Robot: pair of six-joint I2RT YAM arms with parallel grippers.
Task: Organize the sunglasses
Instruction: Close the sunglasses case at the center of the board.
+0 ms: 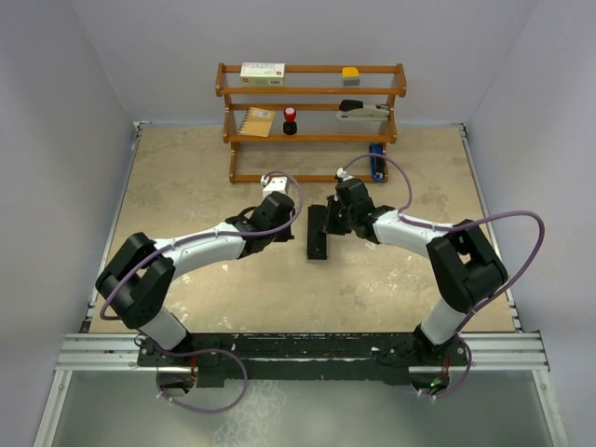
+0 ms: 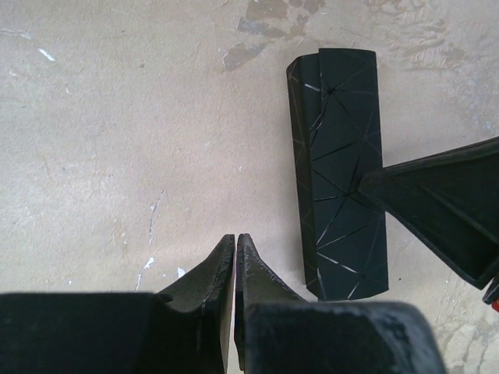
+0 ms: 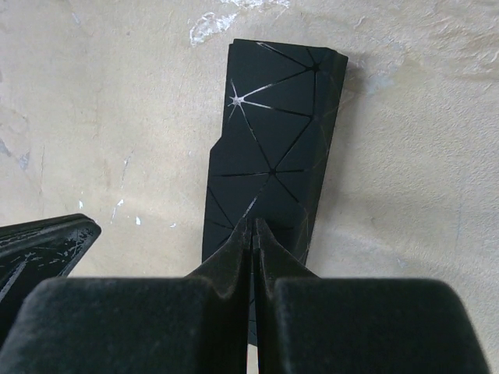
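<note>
Top external view: high above the near edge, facing down and forward across the whole tabletop (image 1: 186, 186) to the shelf (image 1: 312, 91). Wrist views: close, aimed down past their fingers (image 2: 214, 273); both share the black case (image 2: 339, 171).

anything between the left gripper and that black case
Nothing visible: only bare table separates the shut left gripper from the black case. The shut right gripper is over it. No sunglasses in view.
</note>
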